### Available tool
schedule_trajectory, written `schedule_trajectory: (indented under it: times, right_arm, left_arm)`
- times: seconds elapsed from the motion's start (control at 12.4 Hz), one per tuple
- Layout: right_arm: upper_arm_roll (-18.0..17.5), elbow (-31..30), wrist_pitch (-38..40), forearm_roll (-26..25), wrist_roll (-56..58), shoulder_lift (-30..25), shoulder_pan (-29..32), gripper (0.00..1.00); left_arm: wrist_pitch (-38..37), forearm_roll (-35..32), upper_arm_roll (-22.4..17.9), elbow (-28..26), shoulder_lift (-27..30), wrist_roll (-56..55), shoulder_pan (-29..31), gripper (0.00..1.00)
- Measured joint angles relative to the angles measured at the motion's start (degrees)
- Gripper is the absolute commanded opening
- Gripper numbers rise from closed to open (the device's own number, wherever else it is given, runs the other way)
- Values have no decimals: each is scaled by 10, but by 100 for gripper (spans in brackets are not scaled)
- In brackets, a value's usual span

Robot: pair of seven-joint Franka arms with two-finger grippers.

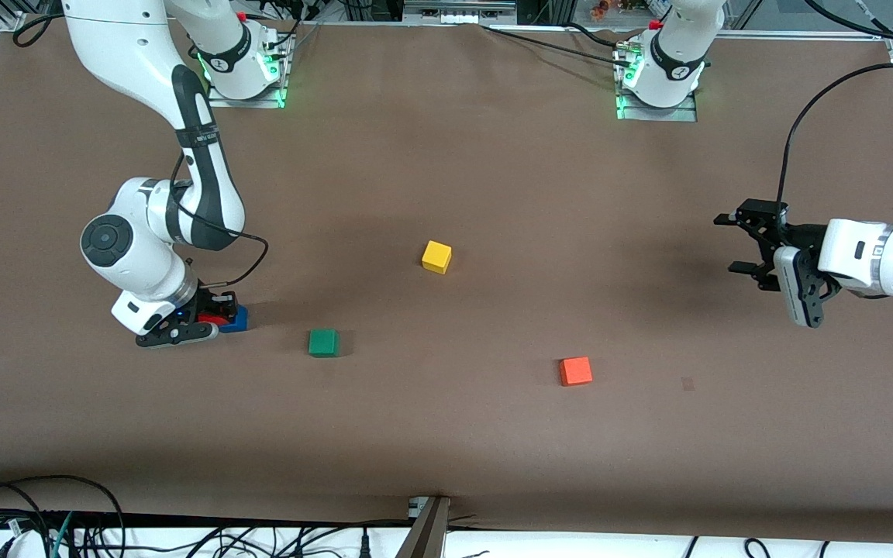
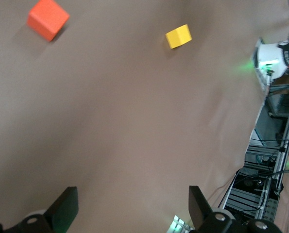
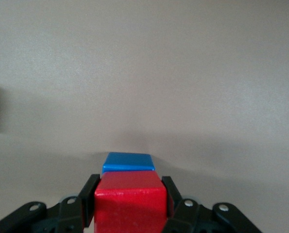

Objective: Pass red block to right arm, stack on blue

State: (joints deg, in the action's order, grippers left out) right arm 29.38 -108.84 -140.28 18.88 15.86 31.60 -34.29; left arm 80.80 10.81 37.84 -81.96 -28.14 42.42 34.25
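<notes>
The right gripper [image 1: 210, 319] sits low at the lower left of the front view, its black fingers [image 3: 88, 199] clamped on either side of the red block [image 3: 129, 200], which fills the bottom centre of the right wrist view. The blue cube [image 3: 128, 162] lies just past the red block in that wrist view, its top face showing directly against the red block's upper edge, though whether the two touch cannot be told; in the front view the blue cube [image 1: 238, 318] peeks out beside the gripper on the table, toward the left arm's end. The right arm [image 1: 183, 178] bends down to this spot from its base at the upper left of the front view. The left gripper [image 1: 750, 244] hangs in the air at the right edge of the front view, over bare table at the left arm's end, its fingers [image 2: 64, 208] spread wide apart with nothing between them (both show at the bottom of the left wrist view); this arm is moving. On the brown table [image 1: 493, 155], a yellow cube [image 1: 436, 256] lies near the centre of the front view, a green cube [image 1: 323, 342] lower down and nearer the right gripper, and an orange-red cube [image 1: 575, 371] lower still toward the left arm's end.
</notes>
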Motion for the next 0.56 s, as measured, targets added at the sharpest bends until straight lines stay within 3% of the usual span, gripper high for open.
schedule_trajectory:
  times: [0.56]
  right_arm:
    - [1,-14,-27,0,-2,-2,-5,0]
  left_arm:
    - [-22,-195,7,55,75,-250,-84,100]
